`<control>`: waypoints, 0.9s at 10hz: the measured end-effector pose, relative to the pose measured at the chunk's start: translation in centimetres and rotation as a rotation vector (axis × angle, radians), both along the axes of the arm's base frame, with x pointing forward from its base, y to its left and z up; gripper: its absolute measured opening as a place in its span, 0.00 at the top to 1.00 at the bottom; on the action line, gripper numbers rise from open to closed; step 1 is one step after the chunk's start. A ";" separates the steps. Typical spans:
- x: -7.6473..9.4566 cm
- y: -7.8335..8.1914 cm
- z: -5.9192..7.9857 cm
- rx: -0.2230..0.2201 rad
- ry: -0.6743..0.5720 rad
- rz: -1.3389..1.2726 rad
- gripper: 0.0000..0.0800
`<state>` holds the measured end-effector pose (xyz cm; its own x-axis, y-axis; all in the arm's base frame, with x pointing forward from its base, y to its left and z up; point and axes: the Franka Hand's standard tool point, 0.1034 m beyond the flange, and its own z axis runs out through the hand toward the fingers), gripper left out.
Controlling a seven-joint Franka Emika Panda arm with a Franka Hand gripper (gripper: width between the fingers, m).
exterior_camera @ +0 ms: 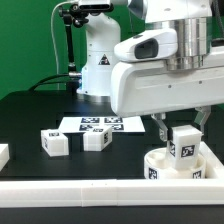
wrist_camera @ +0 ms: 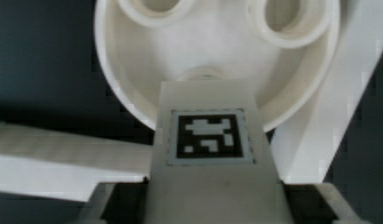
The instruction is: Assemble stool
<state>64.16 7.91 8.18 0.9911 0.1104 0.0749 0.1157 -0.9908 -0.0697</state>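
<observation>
Across the black counter (exterior_camera: pixel 30 112) a green curtain (exterior_camera: pixel 30 40) closed off the room, with a white robot base (exterior_camera: pixel 100 65) at the back. The marker board (exterior_camera: pixel 97 125) lay flat mid-counter. A long white rail (exterior_camera: pixel 90 190) ran along the near edge.

Toward the exterior view's left sat the loose leg (exterior_camera: pixel 55 143) and the second loose leg (exterior_camera: pixel 95 140), near each other but apart. The round seat (exterior_camera: pixel 160 162) sat at the exterior view's right, just behind the rail. The claw (exterior_camera: pixel 183 133) was clamped on the held leg (exterior_camera: pixel 184 150), which stood upright over the seat with its tag facing the camera.

Only the exterior view showed the loose legs, board and room. Only the wrist view showed the seat's face, with round holes (wrist_camera: pixel 286 18) and a smaller socket (wrist_camera: pixel 206 72) just past the held leg's far end.

The seat rim hid the leg's bottom, so contact was unclear. A white piece (exterior_camera: pixel 3 153) was cut off at the exterior view's left edge. The wrist view was blurry.
</observation>
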 end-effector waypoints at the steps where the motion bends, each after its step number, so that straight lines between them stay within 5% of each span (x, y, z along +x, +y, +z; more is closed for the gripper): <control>1: 0.0 0.0 -0.1 0.003 -0.006 -0.056 0.57; 9: 0.2 1.6 -0.2 0.093 0.004 -0.705 0.57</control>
<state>64.37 9.53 7.98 0.8246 -0.5636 0.0492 -0.5509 -0.8197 -0.1571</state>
